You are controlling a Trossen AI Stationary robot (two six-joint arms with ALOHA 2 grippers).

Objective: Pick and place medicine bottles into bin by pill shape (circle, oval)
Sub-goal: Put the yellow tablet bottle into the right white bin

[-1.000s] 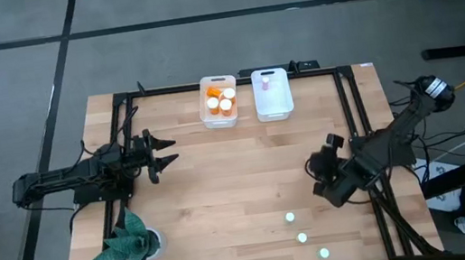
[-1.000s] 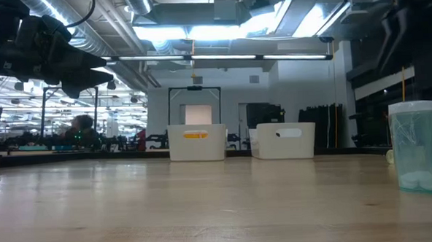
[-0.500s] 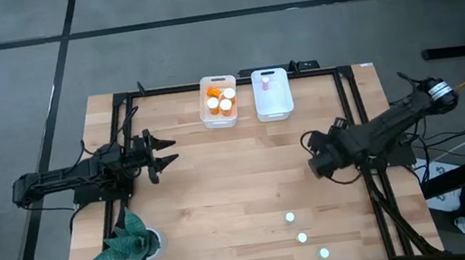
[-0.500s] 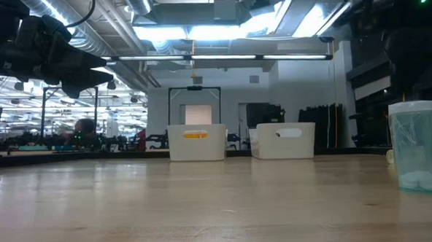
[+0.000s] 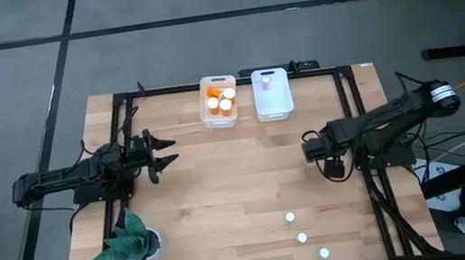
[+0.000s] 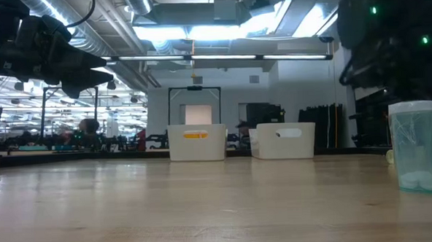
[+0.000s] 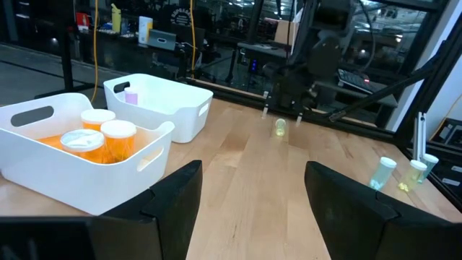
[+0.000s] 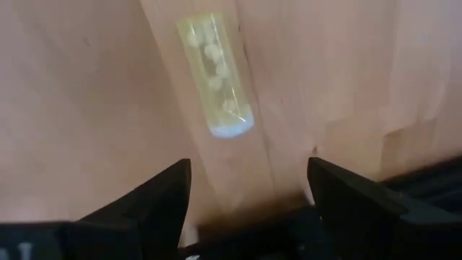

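A pale yellow-green medicine bottle (image 8: 215, 76) lies on the wood, white cap end (image 8: 231, 130) nearest my right gripper (image 8: 249, 162). That gripper hangs open above it, pointing down, right of the table's middle (image 5: 311, 148). Three more small bottles (image 5: 302, 237) stand on their bases near the front edge; one looms in the low view (image 6: 414, 147). The left white bin (image 5: 219, 102) holds orange bottles (image 7: 101, 137). The right bin (image 5: 271, 94) holds one small bottle (image 7: 131, 96). My left gripper (image 5: 167, 151) waits open at the left.
A black frame (image 5: 354, 122) runs around the tabletop, and both bins stand at its far edge. A green potted plant stands at the near left corner. Bare wood spans the table's middle between the two arms.
My right gripper has swung slightly toward the far edge and a little rightward. It has also tipped over until it points down at the table. My left arm and the bottles have kept still.
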